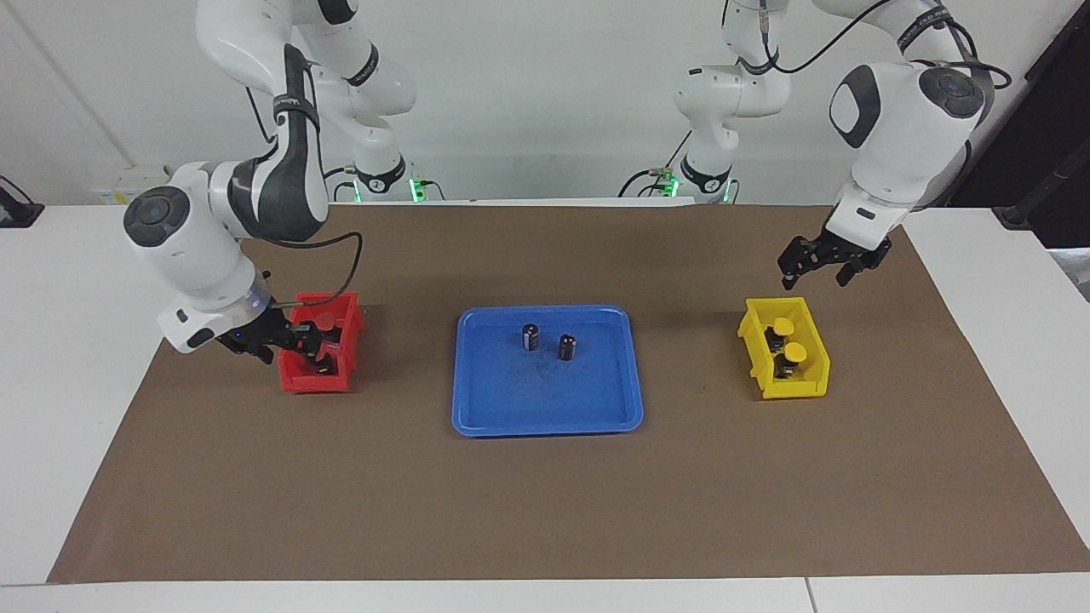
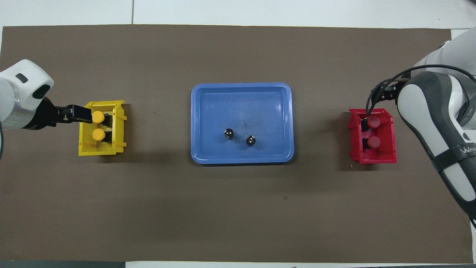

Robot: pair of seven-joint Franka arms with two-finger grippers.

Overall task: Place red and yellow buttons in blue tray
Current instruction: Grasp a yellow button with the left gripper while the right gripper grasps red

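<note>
Red and yellow mushroom-capped buttons (image 2: 373, 121) all sit in their bins, none in the flat blue plastic tray (image 2: 200, 149); left gripper (image 1: 824, 260) spread, right gripper (image 1: 311, 340) partly open.

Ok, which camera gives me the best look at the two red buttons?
The overhead view: both red buttons show as separate caps, one farther from the robots, inside the red bin. In the facing view the right gripper hovers in the way and hides most of them.
</note>
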